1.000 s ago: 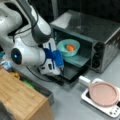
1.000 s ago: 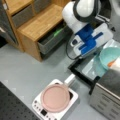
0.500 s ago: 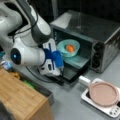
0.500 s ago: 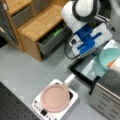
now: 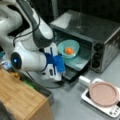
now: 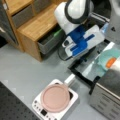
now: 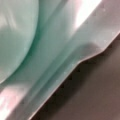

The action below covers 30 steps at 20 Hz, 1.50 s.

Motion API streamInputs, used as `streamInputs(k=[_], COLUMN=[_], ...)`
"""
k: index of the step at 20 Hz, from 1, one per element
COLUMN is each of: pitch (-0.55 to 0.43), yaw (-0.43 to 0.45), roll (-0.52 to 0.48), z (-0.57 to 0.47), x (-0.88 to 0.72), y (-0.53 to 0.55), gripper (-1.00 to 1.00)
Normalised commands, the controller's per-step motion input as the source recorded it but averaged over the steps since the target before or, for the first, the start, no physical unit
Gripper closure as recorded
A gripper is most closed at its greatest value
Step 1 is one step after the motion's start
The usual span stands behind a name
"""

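**Steel oven stands open with a bowl on its pulled-out tray**

Steel-grey and boxy, the toaster oven (image 5: pixel 100 37) is the biggest thing here, with its door (image 5: pixel 75 75) dropped flat so the inside can be reached. The white arm (image 5: pixel 32 32) bends down in front of it, which brings the gripper (image 5: pixel 61 72) to the front edge of the door in both front views; I cannot tell whether its jaws are apart or together, since the blue fittings hide them. A wooden cabinet (image 6: pixel 37 25) sits beside the arm, one grey drawer (image 6: pixel 50 42) slightly out.

On the oven's tray (image 5: pixel 80 61) rests a pale green bowl (image 5: pixel 68 48), set just inside the opening, with a small orange thing (image 5: pixel 69 51) lying at its bottom. The wrist view shows only the shiny tray (image 7: pixel 75 37) and the bowl's side (image 7: pixel 17 37) close up.

Near the oven, on the grey table (image 6: pixel 22 67), a white hot plate carries a pink pan (image 6: pixel 55 97) centred on top.

No brand, label or writing can be read anywhere.
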Motion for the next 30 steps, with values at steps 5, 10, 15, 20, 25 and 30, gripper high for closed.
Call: streamInputs(k=[5,10,15,20,25,30], pitch=[0.088,0.090,0.102,0.115,0.135,0.159], yaw=[0.290,0.290,0.295,0.294,0.288,0.269], roll=[0.094,0.095,0.090,0.087,0.078,0.064], z=[-0.01,0.00,0.02,0.03,0.07,0.15], x=[0.20,0.23,0.25,0.26,0.25,0.23], y=[-0.23,-0.23,-0.26,-0.27,-0.25,-0.21], gripper=[-1.00,-1.00,-1.00,-1.00,-1.00,-1.00])
